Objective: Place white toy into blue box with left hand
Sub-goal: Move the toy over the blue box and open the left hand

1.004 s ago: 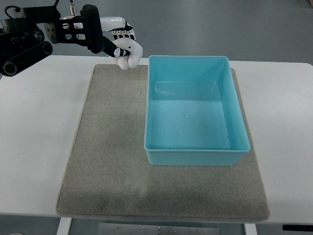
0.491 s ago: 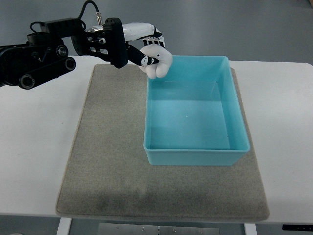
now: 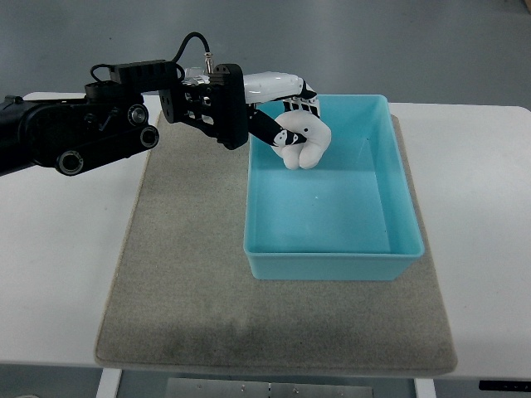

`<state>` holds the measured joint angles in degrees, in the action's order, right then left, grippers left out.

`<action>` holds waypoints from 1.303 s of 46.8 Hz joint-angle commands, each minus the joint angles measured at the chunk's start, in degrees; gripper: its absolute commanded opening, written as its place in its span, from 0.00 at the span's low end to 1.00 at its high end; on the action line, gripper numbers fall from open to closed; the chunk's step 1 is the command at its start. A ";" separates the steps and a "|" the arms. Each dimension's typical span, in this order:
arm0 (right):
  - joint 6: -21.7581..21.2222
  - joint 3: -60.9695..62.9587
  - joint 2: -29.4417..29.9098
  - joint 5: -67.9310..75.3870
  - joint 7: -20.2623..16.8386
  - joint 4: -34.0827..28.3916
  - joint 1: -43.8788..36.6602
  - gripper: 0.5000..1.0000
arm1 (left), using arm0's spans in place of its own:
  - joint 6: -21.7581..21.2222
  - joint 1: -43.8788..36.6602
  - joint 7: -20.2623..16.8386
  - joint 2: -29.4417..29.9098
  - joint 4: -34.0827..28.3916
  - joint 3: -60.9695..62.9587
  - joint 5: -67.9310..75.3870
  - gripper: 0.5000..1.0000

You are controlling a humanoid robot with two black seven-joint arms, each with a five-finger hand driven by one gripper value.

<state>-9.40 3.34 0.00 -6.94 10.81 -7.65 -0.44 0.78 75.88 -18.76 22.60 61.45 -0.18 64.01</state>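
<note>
- I see my left hand (image 3: 292, 106) out over the far-left corner of the blue box (image 3: 332, 261), arm coming in from the left edge across the counter (image 3: 58, 265).
- Fingers are curled tight round the white toy (image 3: 304, 143); toy hangs just under the hand, inside the box outline, above the floor. Can't tell if it touches the floor.
- Toy sits close to the box's left wall and far wall; left rim runs right beneath the wrist.
- Black forearm (image 3: 91, 137) lies over the far-left part of the grey mat (image 3: 182, 282), clear of the box.
- To the right of the hand and toward me the box interior is bare blue floor, open all the way to the right wall and the near wall.
- Box is upright, rim level, sitting on the right half of the mat; its right wall lies near the mat's right edge, its far rim close to the mat's far edge.
- Below the hand on the near side, the mat left of the box is bare, wide strip down to the mat's near edge.
- Counter is white on both sides of the mat; right side well apart from the hand.
- Right hand not visible.
</note>
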 commanded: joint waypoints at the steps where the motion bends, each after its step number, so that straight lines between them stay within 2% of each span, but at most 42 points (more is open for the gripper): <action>1: 0.00 0.00 0.00 0.00 0.00 0.00 0.00 0.87 | 0.09 -0.90 -0.05 -0.71 -0.01 0.01 0.06 0.04; 3: 0.00 0.00 0.00 0.00 0.00 0.00 0.00 0.87 | 0.09 -1.34 -0.05 -1.06 -0.01 0.01 0.06 0.11; 7: 0.00 0.00 0.00 0.00 0.00 0.00 0.00 0.87 | 0.44 -1.87 0.04 -1.06 -0.01 0.09 -0.03 0.17; 13: 0.00 0.00 0.00 0.00 0.00 0.00 0.00 0.87 | 0.97 -2.31 0.04 -1.15 -0.10 0.09 -0.03 0.19; 15: 0.00 0.00 0.00 0.00 0.00 0.00 0.00 0.87 | 0.97 -2.40 0.04 -1.15 -0.19 0.09 -0.03 0.30; 20: 0.00 0.00 0.00 0.00 0.00 0.00 0.00 0.87 | 0.97 -3.10 0.04 -1.50 -0.28 0.09 -0.03 0.47; 26: 0.00 0.00 0.00 0.00 0.00 0.00 0.00 0.87 | 0.97 -3.19 0.04 -1.77 -0.28 0.09 -0.03 0.56; 29: 0.00 0.00 0.00 0.00 0.00 0.00 0.00 0.87 | 0.97 -3.28 0.04 -1.77 -0.28 0.09 -0.11 0.67; 43: 0.00 0.00 0.00 0.00 0.00 0.00 0.00 0.87 | 0.36 -3.10 0.04 -1.85 -1.15 -0.17 -0.20 0.68; 55: 0.00 0.00 0.00 0.00 0.00 0.00 0.00 0.87 | 0.01 -3.19 -0.05 -1.59 -6.95 -5.00 -2.83 0.68; 61: 0.00 0.00 0.00 0.00 0.00 0.00 0.00 0.87 | -0.08 -2.93 -0.05 -1.42 -11.78 -6.23 -7.14 0.68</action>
<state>-9.41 3.34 0.00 -6.94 10.81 -7.65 -0.44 0.70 72.75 -18.82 21.17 52.36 -5.94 59.19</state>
